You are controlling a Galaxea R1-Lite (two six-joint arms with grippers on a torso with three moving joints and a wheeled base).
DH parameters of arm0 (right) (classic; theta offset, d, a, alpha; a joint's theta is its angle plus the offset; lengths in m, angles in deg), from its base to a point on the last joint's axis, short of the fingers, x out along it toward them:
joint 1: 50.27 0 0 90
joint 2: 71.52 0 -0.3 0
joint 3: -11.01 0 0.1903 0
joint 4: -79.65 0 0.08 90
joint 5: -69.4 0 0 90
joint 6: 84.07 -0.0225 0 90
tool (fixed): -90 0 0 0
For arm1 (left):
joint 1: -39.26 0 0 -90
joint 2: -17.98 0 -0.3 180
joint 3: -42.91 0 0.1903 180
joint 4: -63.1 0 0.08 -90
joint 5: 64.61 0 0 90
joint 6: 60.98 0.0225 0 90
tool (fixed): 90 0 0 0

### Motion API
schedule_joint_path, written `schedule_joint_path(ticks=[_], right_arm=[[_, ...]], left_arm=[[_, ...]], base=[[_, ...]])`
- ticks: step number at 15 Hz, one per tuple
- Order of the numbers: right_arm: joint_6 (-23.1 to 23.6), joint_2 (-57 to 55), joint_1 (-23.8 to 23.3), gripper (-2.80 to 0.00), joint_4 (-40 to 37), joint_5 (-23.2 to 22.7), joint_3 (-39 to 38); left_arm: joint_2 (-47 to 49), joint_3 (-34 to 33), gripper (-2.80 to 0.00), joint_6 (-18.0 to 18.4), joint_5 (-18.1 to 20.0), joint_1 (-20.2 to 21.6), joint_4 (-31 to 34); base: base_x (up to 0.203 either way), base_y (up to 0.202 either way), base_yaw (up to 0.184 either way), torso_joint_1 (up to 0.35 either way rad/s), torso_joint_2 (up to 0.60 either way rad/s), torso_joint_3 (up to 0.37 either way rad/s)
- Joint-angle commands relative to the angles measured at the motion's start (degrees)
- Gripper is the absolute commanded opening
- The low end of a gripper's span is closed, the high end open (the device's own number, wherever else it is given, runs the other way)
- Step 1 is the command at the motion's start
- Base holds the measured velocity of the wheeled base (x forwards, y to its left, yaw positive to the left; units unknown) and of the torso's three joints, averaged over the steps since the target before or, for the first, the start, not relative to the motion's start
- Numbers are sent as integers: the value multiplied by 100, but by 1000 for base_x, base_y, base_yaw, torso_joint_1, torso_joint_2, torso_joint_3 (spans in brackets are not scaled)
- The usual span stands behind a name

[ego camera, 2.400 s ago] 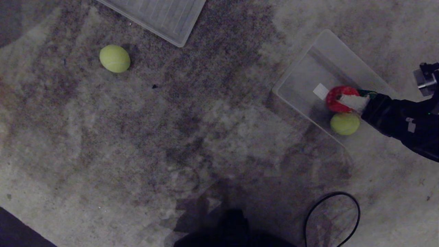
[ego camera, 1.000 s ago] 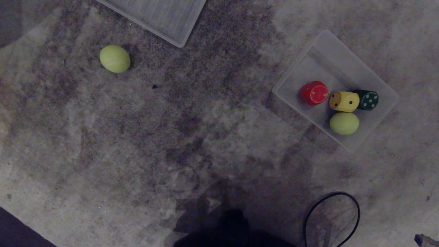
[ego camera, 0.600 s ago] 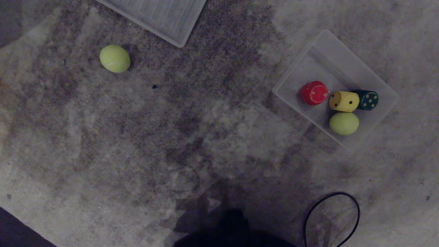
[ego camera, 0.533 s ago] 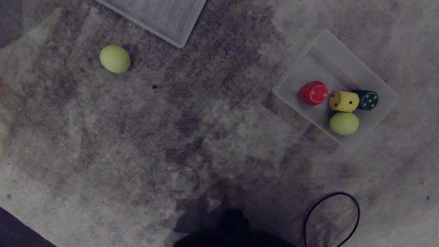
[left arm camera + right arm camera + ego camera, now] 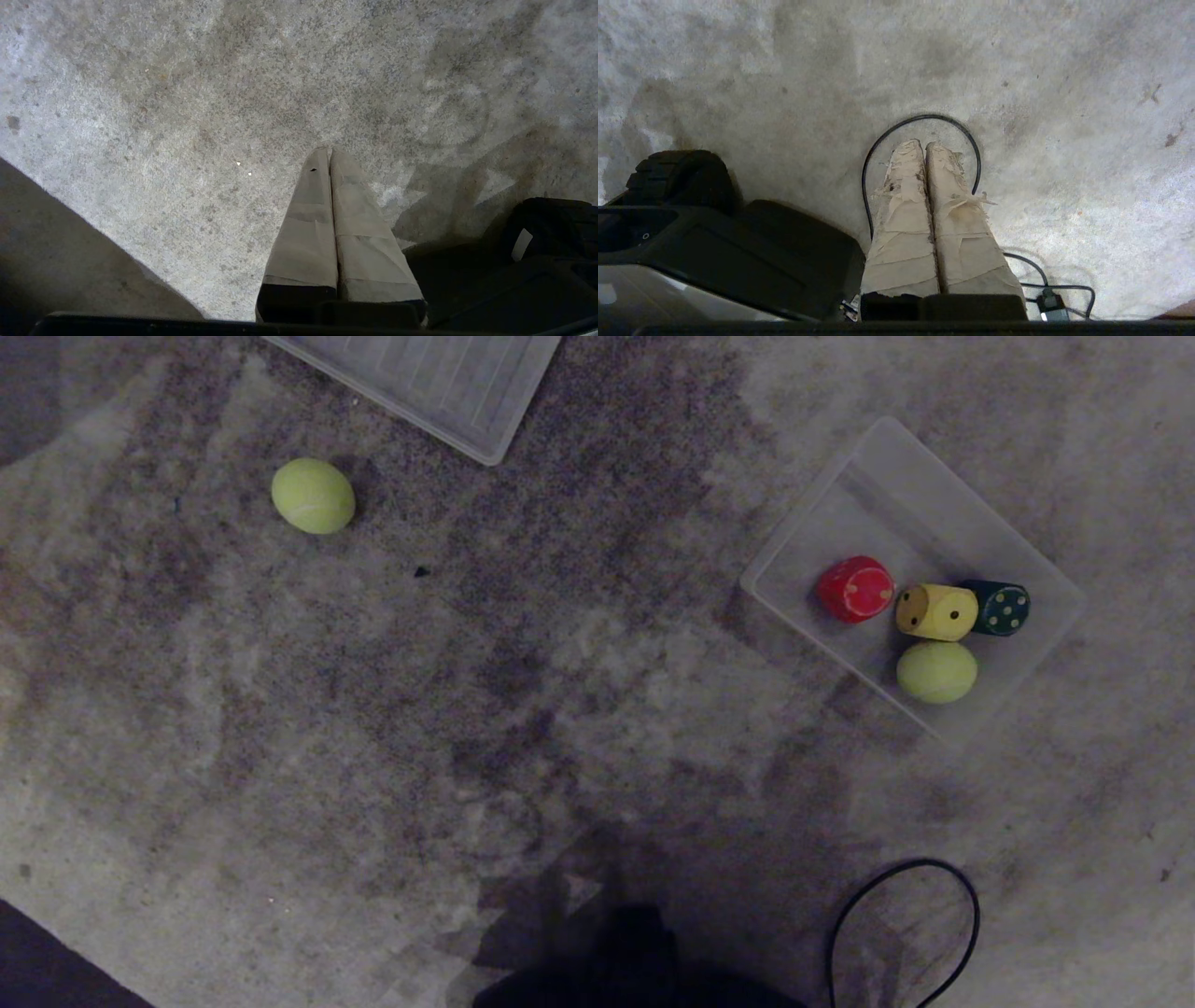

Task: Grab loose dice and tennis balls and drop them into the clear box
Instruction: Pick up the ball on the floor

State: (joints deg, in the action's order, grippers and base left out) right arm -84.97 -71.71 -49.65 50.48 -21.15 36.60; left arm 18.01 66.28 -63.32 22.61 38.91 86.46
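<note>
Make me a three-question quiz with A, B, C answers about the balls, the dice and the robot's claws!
1. Where is the loose tennis ball?
A. on the floor near the ribbed lid
B. in the clear box
C. on the black cable

2. How many dice are in the box?
A. one
B. three
C. five

3. How is the right claw?
A. shut, empty
B. wide open
C. holding a ball

Answers: 1 A, it lies alone by the lid. 2 B, red die, yellow die, dark green die. 3 A, its fingers press together with nothing between.
</note>
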Motion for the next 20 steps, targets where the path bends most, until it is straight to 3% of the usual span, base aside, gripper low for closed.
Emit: schedule_joint_path(ticks=[1, 13, 20], right_arm=[[-15, 19, 8, -280, -9, 1, -3], [-15, 19, 8, -280, -17, 2, 5], [-15, 19, 8, -280, -17, 2, 5]], left_arm=[[6, -9, -280, -2, -3, 0, 0], [6, -9, -280, -90, -21, 0, 0], [6, -9, -280, -82, -21, 0, 0]], base=[[0, 0, 0, 0, 0, 0], [0, 0, 5, 1, 0, 0], [1, -8, 159, 0, 3, 2]])
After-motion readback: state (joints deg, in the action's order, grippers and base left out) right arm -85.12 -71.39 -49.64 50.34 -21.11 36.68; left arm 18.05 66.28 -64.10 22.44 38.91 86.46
